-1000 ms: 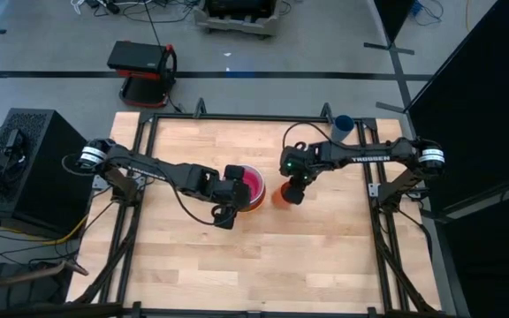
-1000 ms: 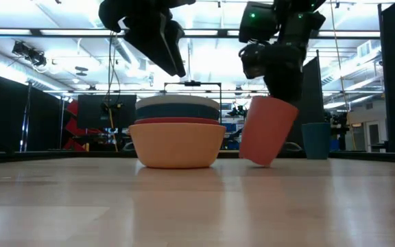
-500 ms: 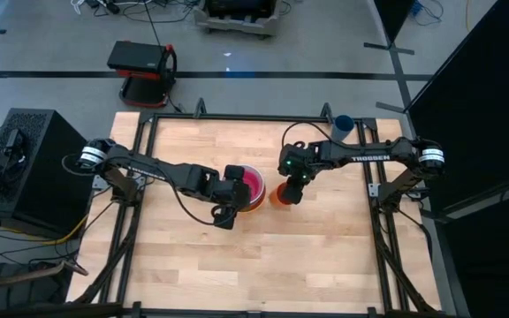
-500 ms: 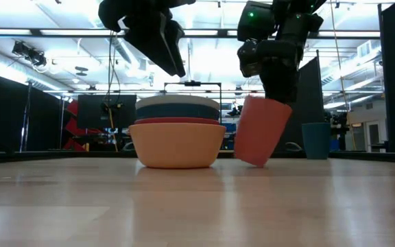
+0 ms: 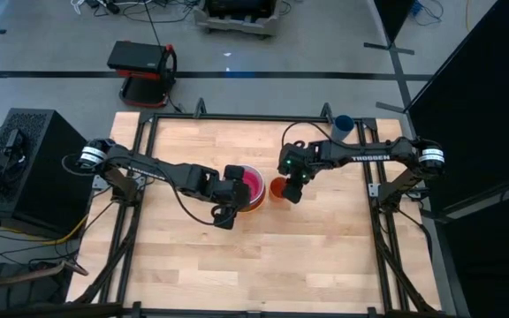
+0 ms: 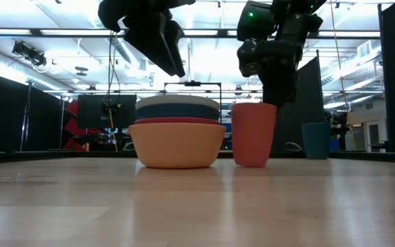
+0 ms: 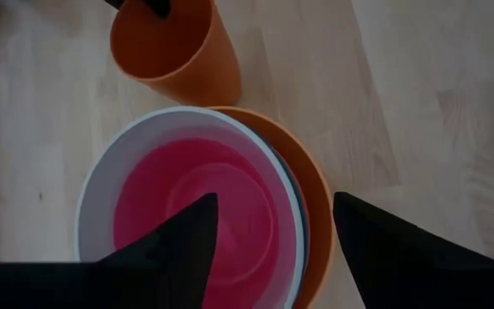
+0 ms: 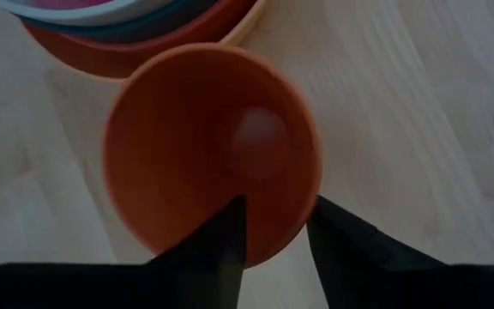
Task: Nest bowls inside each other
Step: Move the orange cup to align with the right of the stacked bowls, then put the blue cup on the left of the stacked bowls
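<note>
The right gripper (image 8: 268,225) is seen straddling the rim of the upright orange cup (image 6: 254,134), its fingers parted and slack. Just beyond the cup stand the nested bowls (image 5: 250,188). The left gripper (image 7: 268,249) hangs spread and empty above them.
</note>
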